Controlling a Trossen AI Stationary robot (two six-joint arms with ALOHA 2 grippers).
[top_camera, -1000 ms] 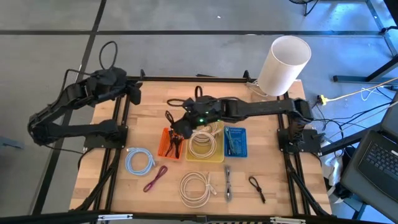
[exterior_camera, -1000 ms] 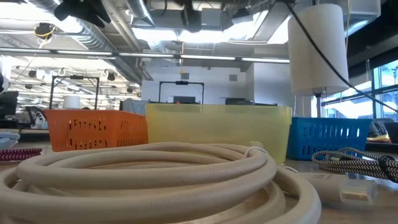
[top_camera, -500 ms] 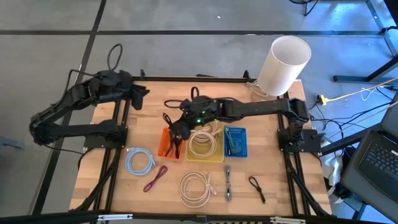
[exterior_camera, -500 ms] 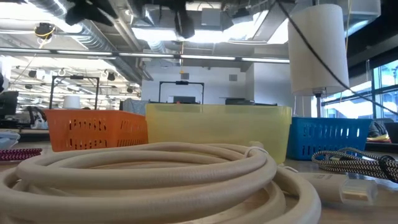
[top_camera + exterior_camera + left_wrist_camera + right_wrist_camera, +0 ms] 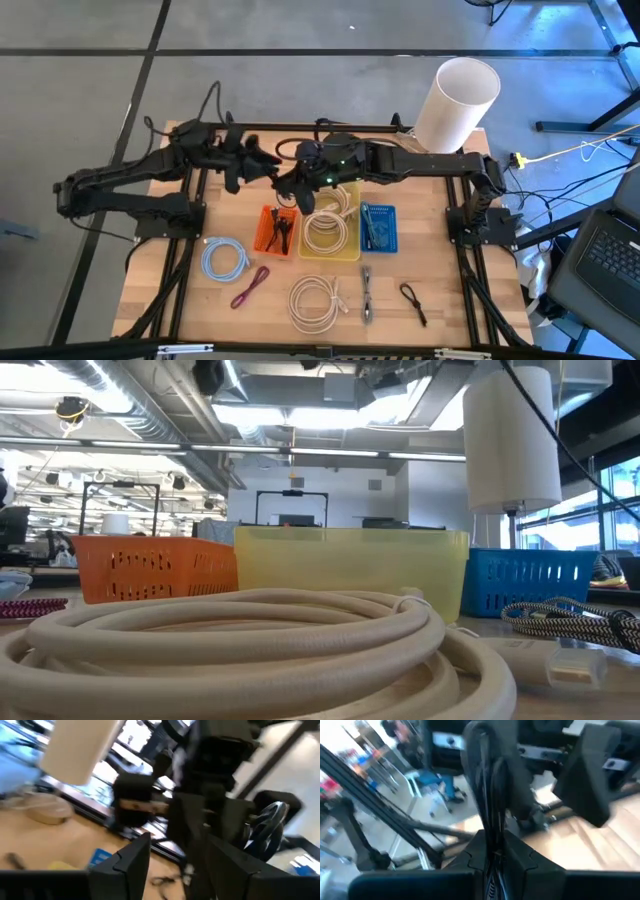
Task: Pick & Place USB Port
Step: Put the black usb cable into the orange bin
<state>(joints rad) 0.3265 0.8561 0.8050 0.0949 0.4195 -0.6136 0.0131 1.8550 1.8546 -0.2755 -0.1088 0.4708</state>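
Gripping a black cable [image 5: 487, 795], the right hand [image 5: 289, 190] hangs above the counter [image 5: 440, 250], over the far edge of the orange bin [image 5: 268, 232]. In the right wrist view the cable rises as a narrow loop from between the fingers, which are pinched tight on it. Whether its plug is a USB end cannot be told.

The left hand [image 5: 262, 160] reaches in from the left and sits just beside the right hand, also off the counter. In the left wrist view its two fingers [image 5: 131, 865] stand apart with nothing between them, and the right arm's wrist fills the space in front.

Three bins stand in a row mid-counter: orange, then yellow [image 5: 347, 252] with a pale coil in it, then blue [image 5: 378, 227]. A white cylinder [image 5: 456, 105] stands at the far right corner. Nearer the front lie a blue coil [image 5: 224, 260], a maroon lead [image 5: 250, 285], a white coil [image 5: 315, 300], a braided lead [image 5: 367, 295] and a short black lead [image 5: 412, 303], all apart from one another.
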